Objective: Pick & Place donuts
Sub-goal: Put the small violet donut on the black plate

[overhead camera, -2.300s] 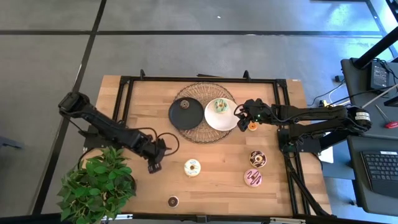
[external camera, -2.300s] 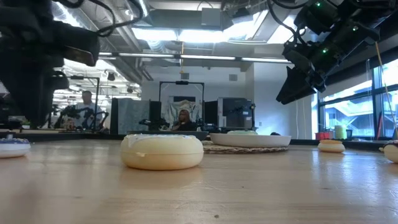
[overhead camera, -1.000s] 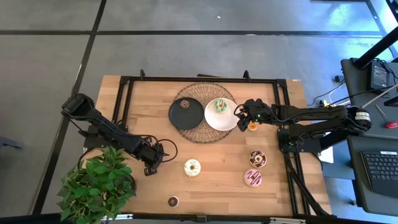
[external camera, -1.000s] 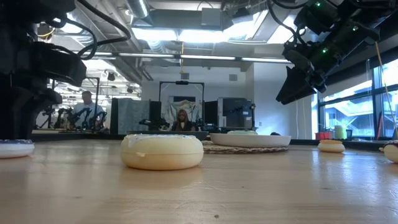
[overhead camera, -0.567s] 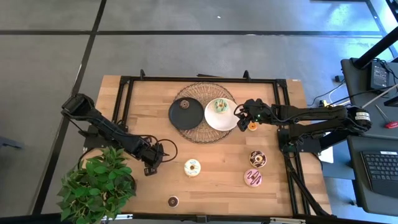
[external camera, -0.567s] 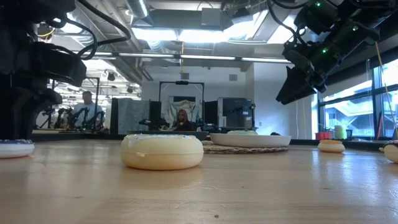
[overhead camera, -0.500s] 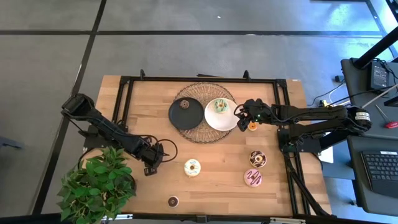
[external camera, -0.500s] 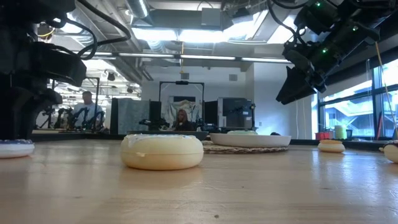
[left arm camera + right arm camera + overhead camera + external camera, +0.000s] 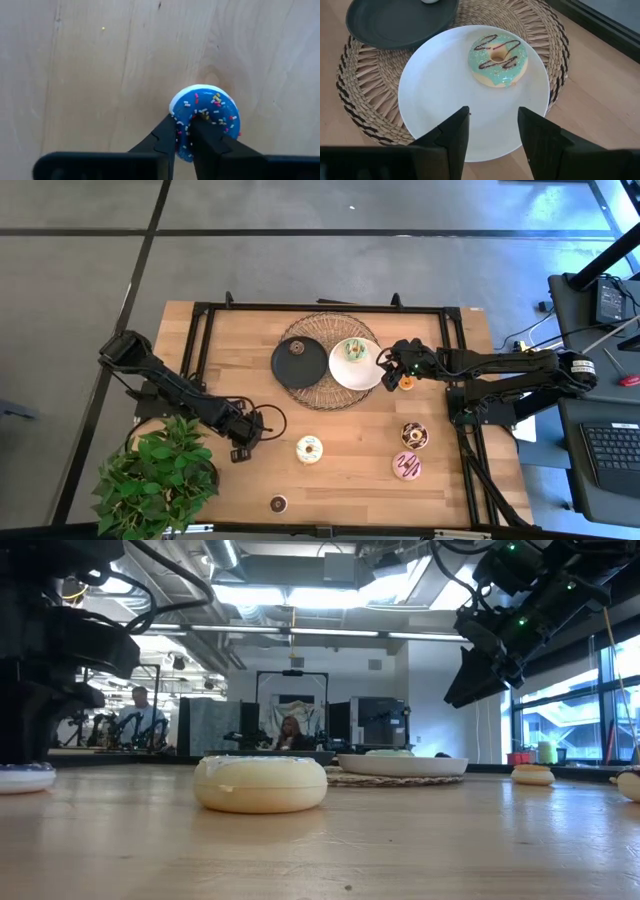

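so, left gripper (image 9: 183,137) pinches the small blue-iced sprinkled donut ring (image 9: 206,120) on the bare wood. right gripper (image 9: 492,131) hangs partly open, empty, over the round white plate (image 9: 437,105) holding one green-iced donut (image 9: 497,59). several donuts remain unplaced.

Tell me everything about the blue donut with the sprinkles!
The blue donut is a small toy ring with glossy blue icing, a paler rim beneath it, and tiny pink, white and yellow sprinkles. It lies flat on the wooden table. The left end effector has its two dark fingers closed on the ring's near side, one finger reaching into the hole. It looks like smooth plastic.
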{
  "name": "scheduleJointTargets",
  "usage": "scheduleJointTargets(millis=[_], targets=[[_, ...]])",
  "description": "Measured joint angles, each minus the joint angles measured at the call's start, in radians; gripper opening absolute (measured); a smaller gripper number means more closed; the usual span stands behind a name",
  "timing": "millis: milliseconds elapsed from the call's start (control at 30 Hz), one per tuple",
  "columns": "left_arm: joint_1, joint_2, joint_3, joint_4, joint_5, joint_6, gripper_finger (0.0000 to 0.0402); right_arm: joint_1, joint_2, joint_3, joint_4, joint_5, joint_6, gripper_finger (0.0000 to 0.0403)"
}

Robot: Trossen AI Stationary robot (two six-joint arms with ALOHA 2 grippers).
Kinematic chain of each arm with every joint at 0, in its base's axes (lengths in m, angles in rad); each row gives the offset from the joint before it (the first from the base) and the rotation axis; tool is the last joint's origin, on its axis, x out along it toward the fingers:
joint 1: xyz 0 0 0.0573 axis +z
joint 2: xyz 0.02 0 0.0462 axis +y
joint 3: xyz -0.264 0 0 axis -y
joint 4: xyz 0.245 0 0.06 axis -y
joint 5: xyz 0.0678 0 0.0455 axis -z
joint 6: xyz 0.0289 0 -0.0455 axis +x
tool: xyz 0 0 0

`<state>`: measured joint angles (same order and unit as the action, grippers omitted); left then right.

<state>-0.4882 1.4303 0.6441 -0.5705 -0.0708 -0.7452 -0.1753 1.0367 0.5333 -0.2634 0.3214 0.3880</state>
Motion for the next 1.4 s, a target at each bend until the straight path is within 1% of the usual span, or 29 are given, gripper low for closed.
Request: scheduleJointTargets(millis=[133, 267, 333, 433, 567, 633, 700, 900, 1033, 1133, 1300, 1400], targets=[[0.025, -0.005, 0.016, -0.013, 0.008, 0.013, 0.0029, 0.000, 0.000, 0.000, 0.000, 0.000, 0.000, 0.0170], [0.068, -0.028, 0.068, -0.008, -0.007, 0.088, 0.0028, 0.000, 0.000, 0.000, 0.000, 0.000, 0.001, 0.0170], [0.100, -0.031, 0.102, -0.009, -0.052, 0.150, 0.0028, 0.000, 0.000, 0.000, 0.000, 0.000, 0.001, 0.0170], [0.159, -0.034, 0.160, 0.001, -0.149, 0.253, 0.0028, 0.000, 0.000, 0.000, 0.005, 0.000, 0.001, 0.0170], [0.256, -0.034, 0.219, 0.083, -0.261, 0.377, 0.0027, 0.000, 0.000, 0.000, 0.006, 0.000, 0.002, 0.0170], [0.307, -0.034, 0.237, 0.134, -0.303, 0.411, 0.0027, 0.000, 0.000, 0.000, 0.006, 0.000, 0.002, 0.0170], [0.368, -0.034, 0.250, 0.160, -0.321, 0.417, 0.0027, 0.000, 0.000, 0.000, 0.006, 0.000, 0.003, 0.0170], [0.565, -0.026, 0.255, 0.146, -0.296, 0.339, 0.0026, 0.000, 0.000, 0.000, 0.005, 0.000, 0.001, 0.0170], [0.674, -0.001, 0.255, 0.167, -0.211, 0.313, 0.0026, 0.000, 0.000, 0.000, 0.005, 0.000, 0.000, 0.0170], [0.723, 0.037, 0.255, 0.183, -0.164, 0.313, 0.0026, 0.000, 0.000, 0.000, 0.005, 0.000, -0.001, 0.0170], [0.775, 0.127, 0.255, 0.239, -0.106, 0.313, 0.0026, 0.000, 0.000, 0.000, 0.005, 0.000, -0.001, 0.0170], [0.804, 0.167, 0.261, 0.236, -0.087, 0.307, 0.0026, 0.000, 0.000, 0.000, 0.004, 0.000, -0.001, 0.0170]])
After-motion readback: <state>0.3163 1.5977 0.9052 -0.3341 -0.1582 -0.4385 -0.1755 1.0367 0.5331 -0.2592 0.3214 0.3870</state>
